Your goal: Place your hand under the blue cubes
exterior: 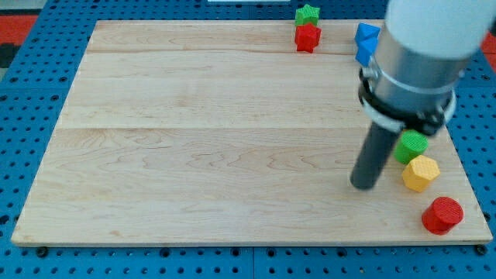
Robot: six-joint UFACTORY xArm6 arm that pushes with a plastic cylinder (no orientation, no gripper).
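Observation:
Two blue blocks (pixel 366 43) sit at the view's top right of the wooden board (pixel 194 139), one above the other, partly hidden by my arm. My tip (pixel 363 184) rests on the board well below them, toward the view's bottom right. A green block (pixel 411 146) and a yellow hexagonal block (pixel 420 173) lie just right of the tip. A red round block (pixel 442 215) sits lower right of it.
A green star block (pixel 308 13) sits just behind a red block (pixel 308 36) at the board's top edge, left of the blue blocks. A blue pegboard (pixel 31 93) surrounds the board.

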